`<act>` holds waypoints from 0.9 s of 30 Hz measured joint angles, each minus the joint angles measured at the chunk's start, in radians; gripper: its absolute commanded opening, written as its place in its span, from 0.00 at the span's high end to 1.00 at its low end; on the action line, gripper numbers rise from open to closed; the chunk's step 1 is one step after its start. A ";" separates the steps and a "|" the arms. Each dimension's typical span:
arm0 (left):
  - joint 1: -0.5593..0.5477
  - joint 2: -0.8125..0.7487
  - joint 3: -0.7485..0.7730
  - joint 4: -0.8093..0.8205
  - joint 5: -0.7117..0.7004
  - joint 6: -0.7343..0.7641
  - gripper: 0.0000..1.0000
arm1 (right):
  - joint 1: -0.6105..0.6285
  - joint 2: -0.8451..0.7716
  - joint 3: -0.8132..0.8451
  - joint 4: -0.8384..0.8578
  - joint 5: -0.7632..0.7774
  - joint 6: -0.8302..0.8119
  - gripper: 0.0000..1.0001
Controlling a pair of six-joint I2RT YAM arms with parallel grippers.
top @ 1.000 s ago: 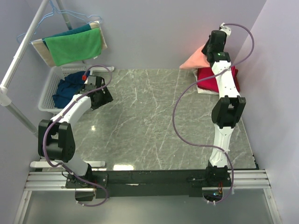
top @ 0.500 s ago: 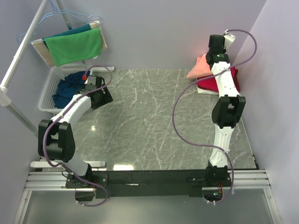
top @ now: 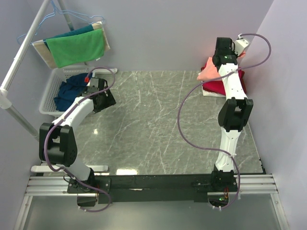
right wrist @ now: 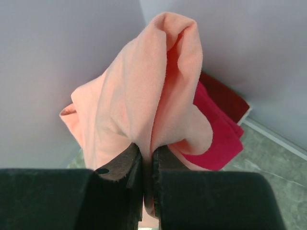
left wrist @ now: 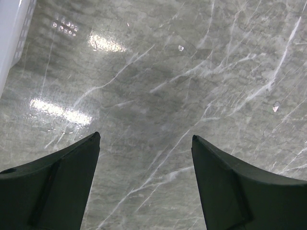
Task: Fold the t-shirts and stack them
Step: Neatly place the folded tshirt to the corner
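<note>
My right gripper [top: 221, 58] is shut on the salmon-orange t-shirt [top: 209, 71], pinching a fold of it [right wrist: 158, 96] between the fingers at the back right corner. It hangs over the crimson-pink t-shirt [top: 224, 86], which lies on a red t-shirt [right wrist: 226, 94] against the wall. A dark navy t-shirt [top: 69, 90] lies crumpled in the white basket [top: 53, 84] at the left. My left gripper [top: 106, 99] is open and empty just right of the basket, low over the bare marble [left wrist: 158, 86].
A rack [top: 29, 38] at the back left holds bright green [top: 76, 48], teal and beige cloths on hangers. Walls close in behind and to the right of the stack. The grey marble table [top: 153, 124] spreads between the arms.
My right gripper has carried the salmon-orange t-shirt to the right, over the crimson-pink one. The left arm has not moved.
</note>
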 measured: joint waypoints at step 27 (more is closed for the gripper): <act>-0.003 0.001 0.007 -0.016 0.001 -0.027 0.18 | -0.157 0.153 -0.020 -0.021 0.002 -0.058 0.40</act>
